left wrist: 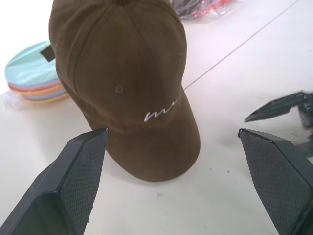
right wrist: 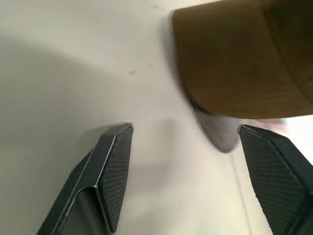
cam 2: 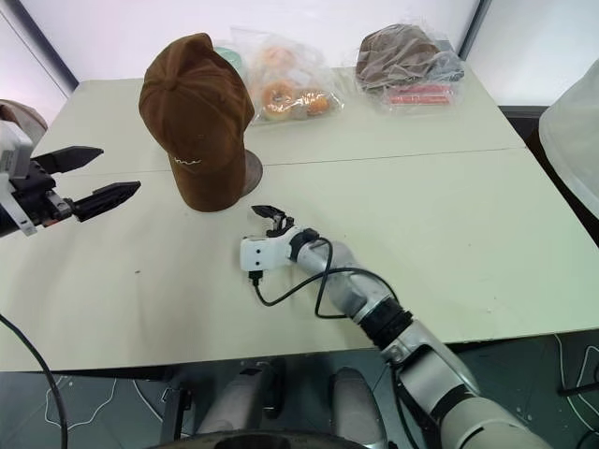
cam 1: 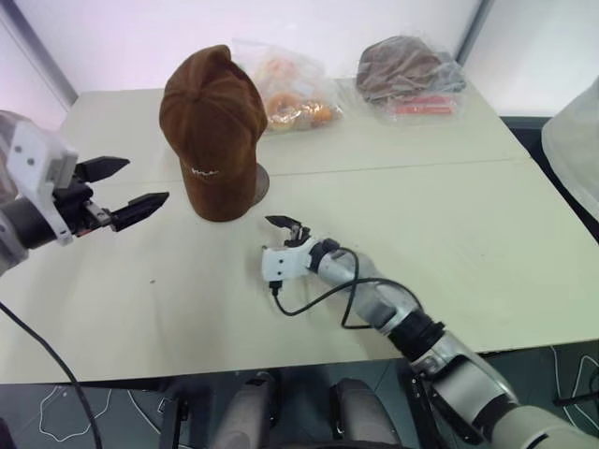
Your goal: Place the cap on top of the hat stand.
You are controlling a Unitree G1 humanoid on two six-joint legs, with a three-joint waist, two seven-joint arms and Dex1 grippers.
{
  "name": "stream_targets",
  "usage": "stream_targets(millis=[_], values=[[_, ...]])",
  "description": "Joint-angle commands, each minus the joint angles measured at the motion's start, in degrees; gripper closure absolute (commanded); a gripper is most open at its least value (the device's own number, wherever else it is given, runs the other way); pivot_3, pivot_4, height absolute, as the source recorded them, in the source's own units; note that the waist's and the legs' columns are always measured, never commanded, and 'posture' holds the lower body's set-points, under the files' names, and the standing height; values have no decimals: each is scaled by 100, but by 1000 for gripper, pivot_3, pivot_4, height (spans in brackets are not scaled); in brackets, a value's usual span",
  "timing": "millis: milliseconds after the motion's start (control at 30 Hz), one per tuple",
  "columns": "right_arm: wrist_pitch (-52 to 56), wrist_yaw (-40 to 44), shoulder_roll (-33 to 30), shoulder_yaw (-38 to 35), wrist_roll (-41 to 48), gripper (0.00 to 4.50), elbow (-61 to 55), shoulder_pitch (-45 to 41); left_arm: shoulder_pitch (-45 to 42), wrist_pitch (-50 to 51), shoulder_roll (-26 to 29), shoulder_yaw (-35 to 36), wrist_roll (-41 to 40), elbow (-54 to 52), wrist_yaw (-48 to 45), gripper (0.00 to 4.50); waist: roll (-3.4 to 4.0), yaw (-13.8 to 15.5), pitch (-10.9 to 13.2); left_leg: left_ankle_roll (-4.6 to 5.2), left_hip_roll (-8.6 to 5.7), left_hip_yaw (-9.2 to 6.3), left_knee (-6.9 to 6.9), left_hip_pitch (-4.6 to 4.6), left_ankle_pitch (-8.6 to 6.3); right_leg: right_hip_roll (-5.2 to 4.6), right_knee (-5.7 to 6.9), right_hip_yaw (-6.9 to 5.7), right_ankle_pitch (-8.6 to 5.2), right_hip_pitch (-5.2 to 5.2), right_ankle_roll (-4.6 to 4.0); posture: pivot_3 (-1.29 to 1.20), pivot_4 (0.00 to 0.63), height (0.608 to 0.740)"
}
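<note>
The brown cap [cam 1: 213, 131] with white script sits over the hat stand, brim hanging down toward me. Of the stand I see the round base [cam 1: 259, 181] peeking out at the cap's right; post and top are hidden under the cap. My left gripper [cam 1: 147, 181] hovers open to the left of the cap, level with its lower half, not touching it. My right gripper [cam 1: 288, 227] is low over the table just in front of the cap, open and holding nothing. In the right wrist view the brim [right wrist: 244, 58] and stand base [right wrist: 220, 134] lie just beyond the fingers.
A clear bag of round pastries [cam 1: 292, 94] and a bagged grey-brown hat [cam 1: 408, 67] lie at the table's [cam 1: 449, 243] back. A stack of coloured discs [left wrist: 29, 81] sits behind the cap. A pale object [cam 1: 576, 140] stands off the table's right edge.
</note>
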Motion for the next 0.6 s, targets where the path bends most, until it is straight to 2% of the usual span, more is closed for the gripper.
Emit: stream_targets(millis=[33,233,367,467,600], values=[[562,1034,-295,-1062,1379,1015,-738,-331,-103,-144,251,145,-3,87,-302,0,-1,-5,1,8,0,0,2,0,-5,0,0,-1,0,10,0,0,150,740],[3038,2527,-729,-2575,4015,1015,-1916,-1016,117,-161,582,315,-117,323,-1139,0,2,-52,3,24,10,2,-6,-1,-14,2,1,2,-4,12,-9,0,150,740],[4478,2901,-1055,-3255,5405,1015,-2302,-1364,127,-168,652,283,-209,483,-1495,0,1,-3,3,42,11,2,-6,-2,-25,-3,-6,-6,-7,18,-14,0,150,740],[4937,3021,-1315,-3470,5907,1015,-2423,-1413,187,-248,689,193,-122,581,-1706,0,1,9,3,47,10,2,-2,-1,-28,-9,-9,-8,-6,22,-14,0,150,740],[5038,3059,-1652,-3558,6107,1015,-2395,-1401,190,-320,647,248,-97,632,-1776,0,3,8,4,49,9,4,-1,-3,-30,-12,-9,-7,-7,19,-14,0,150,740]])
